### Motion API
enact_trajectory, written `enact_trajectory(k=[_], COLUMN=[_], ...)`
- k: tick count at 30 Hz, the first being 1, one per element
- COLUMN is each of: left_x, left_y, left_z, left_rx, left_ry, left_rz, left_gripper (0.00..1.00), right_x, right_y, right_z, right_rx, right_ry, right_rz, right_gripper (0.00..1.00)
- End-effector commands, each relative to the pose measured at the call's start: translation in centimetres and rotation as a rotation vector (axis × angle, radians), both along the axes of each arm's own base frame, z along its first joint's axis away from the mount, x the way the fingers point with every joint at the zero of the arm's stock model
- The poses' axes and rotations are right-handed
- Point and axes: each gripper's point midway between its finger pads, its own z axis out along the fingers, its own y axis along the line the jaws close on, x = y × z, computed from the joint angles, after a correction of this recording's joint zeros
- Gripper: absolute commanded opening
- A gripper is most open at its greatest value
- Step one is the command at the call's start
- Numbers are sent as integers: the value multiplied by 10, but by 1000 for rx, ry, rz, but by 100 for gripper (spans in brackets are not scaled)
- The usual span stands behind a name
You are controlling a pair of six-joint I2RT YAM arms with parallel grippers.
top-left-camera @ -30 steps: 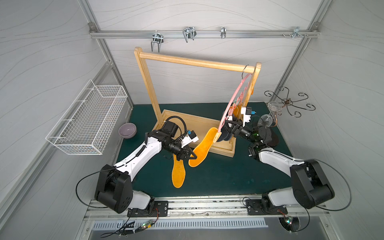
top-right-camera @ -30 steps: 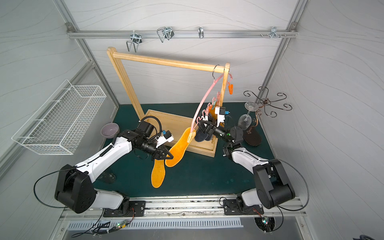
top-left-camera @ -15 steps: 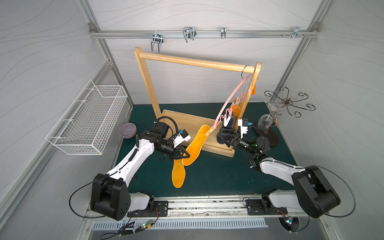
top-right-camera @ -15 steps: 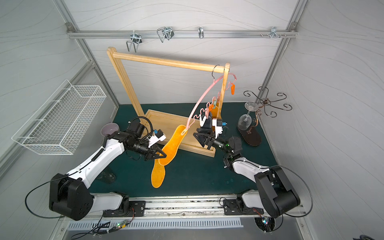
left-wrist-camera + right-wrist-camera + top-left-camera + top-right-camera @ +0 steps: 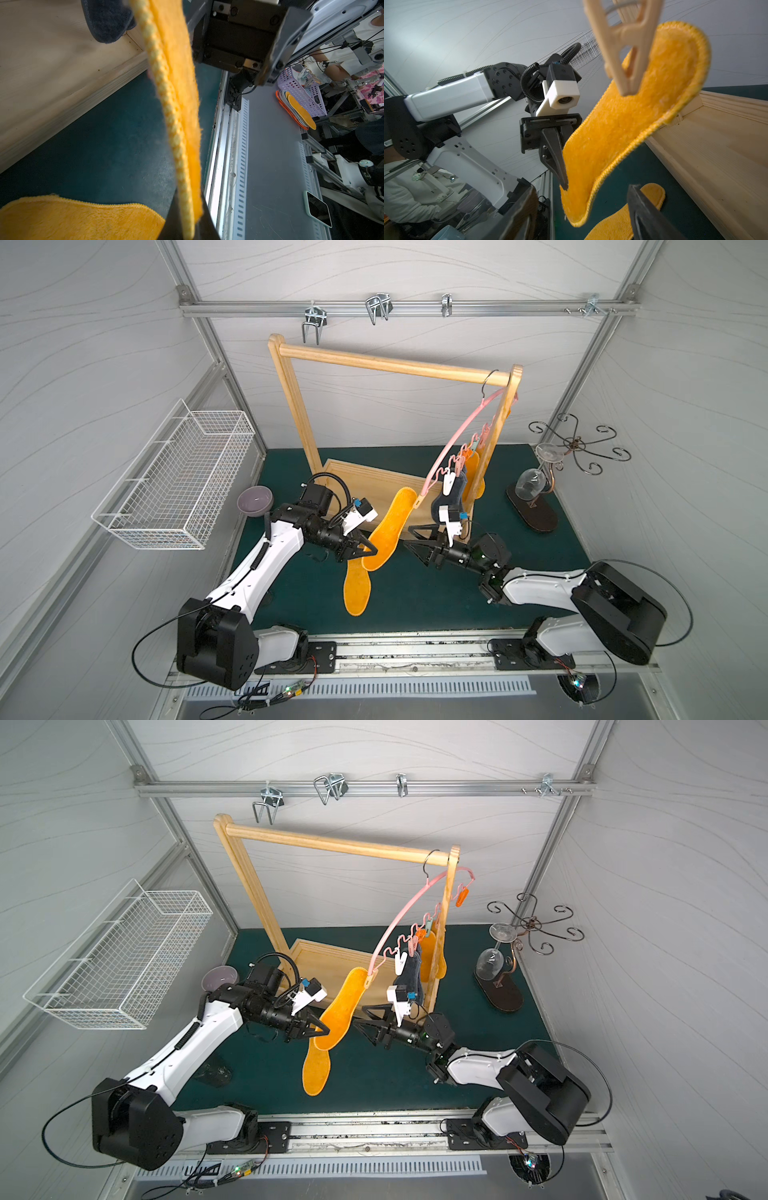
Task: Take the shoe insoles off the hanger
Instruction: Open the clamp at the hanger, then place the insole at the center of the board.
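The pink hanger (image 5: 461, 435) (image 5: 399, 919) hangs by its hook from the wooden rack and swings out to the left. Its lowest beige clip (image 5: 623, 52) grips an orange insole (image 5: 388, 531) (image 5: 340, 1006) (image 5: 623, 135). My left gripper (image 5: 365, 549) (image 5: 324, 1029) (image 5: 188, 224) is shut on that insole's lower end. My right gripper (image 5: 411, 538) (image 5: 360, 1018) (image 5: 581, 197) stands open just right of it, holding nothing. Another orange insole (image 5: 357, 589) (image 5: 72, 220) lies on the mat. A dark grey insole (image 5: 446, 499) (image 5: 108, 20) and orange insoles (image 5: 471, 472) still hang clipped.
The wooden rack (image 5: 390, 364) stands on its base tray (image 5: 374, 481) at the back. A wire basket (image 5: 174, 481) hangs on the left wall above a purple bowl (image 5: 255, 502). A metal stand with a wine glass (image 5: 530, 485) is at the right.
The left gripper has drawn the orange insole slightly left, with the hanger still swung out. The right gripper has come down and away from the hanger's clips and opened slightly wider.
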Motion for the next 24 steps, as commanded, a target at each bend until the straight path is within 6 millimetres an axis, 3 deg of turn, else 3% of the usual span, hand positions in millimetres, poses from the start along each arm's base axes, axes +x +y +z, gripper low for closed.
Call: enact_trajectory(k=[1, 7, 17, 21, 24], left_x=[-7, -11, -5, -5, 0], left_y=[0, 2, 17, 27, 38], left_z=[14, 21, 23, 24, 26], left_rx=[-48, -72, -92, -78, -67], left_ry=[-29, -29, -11, -7, -15], left_rz=[-21, -25, 30, 56, 109], left_gripper=[0, 0, 0, 1, 19], right_x=[12, 8, -1, -4, -6], right_y=[9, 38, 71, 82, 92], right_z=[9, 4, 2, -5, -15], right_rx=[28, 29, 43, 32, 20], right_ry=[-33, 22, 99, 123, 164], right_rz=[-104, -46, 51, 77, 102], right_gripper=[70, 63, 14, 1, 0])
